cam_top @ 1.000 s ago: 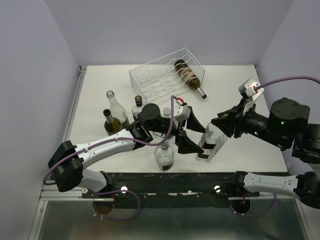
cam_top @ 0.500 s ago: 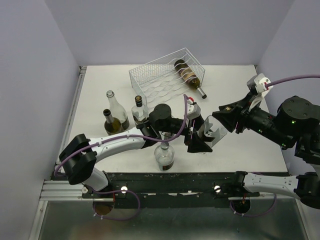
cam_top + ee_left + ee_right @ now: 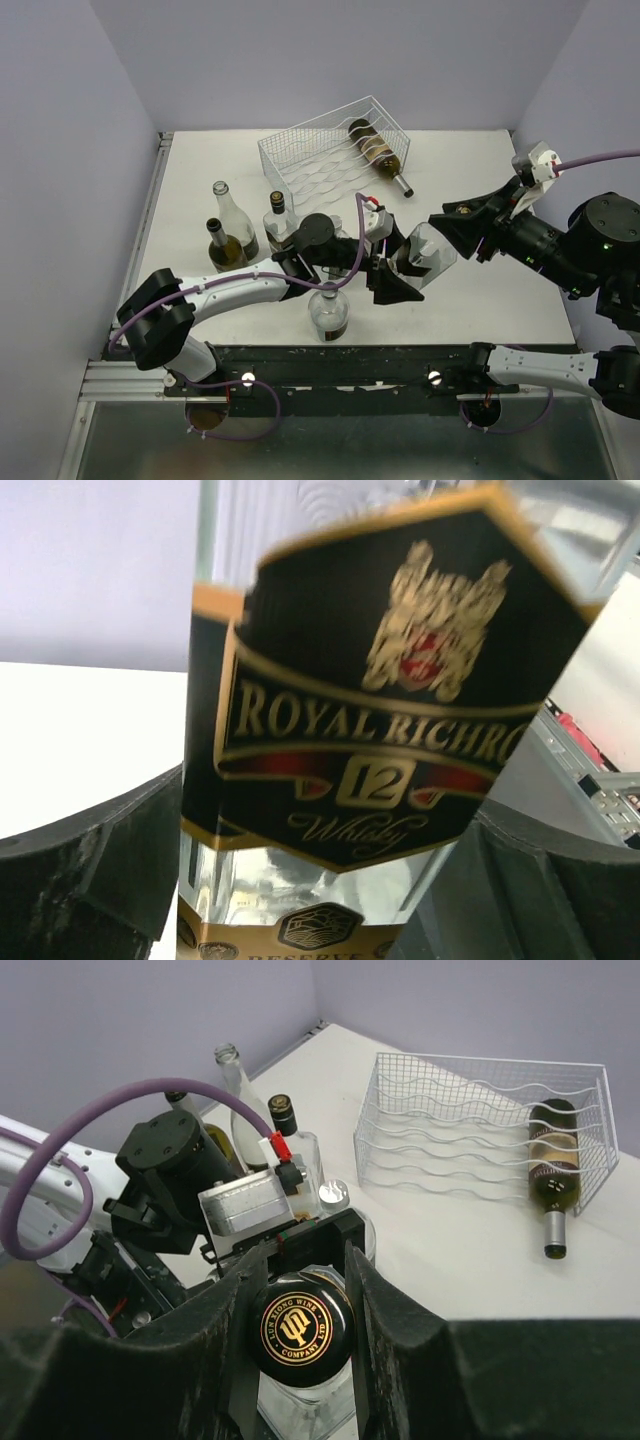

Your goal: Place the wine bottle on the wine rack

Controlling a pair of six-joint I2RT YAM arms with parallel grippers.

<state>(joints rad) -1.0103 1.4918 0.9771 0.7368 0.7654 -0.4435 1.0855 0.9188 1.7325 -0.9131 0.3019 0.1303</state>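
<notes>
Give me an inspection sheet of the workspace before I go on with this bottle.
Surface: white table, no spills seen.
Job's things: whisky bottle tilted between both grippers; wine rack at the back, one dark bottle lying at its right end, neck poking out.
Clutter: group of three standing bottles at the left; round bottle at the near edge, under the left arm.
Grippers: right gripper shut on the whisky bottle's cap; left gripper straddles its body, contact unclear.
Cables: left purple cable arches over the wrist; right purple cable runs off to the right; no snag seen.
Surroundings: lilac walls on three sides; metal rails and a dark frame along the table's left and front edges.
</notes>
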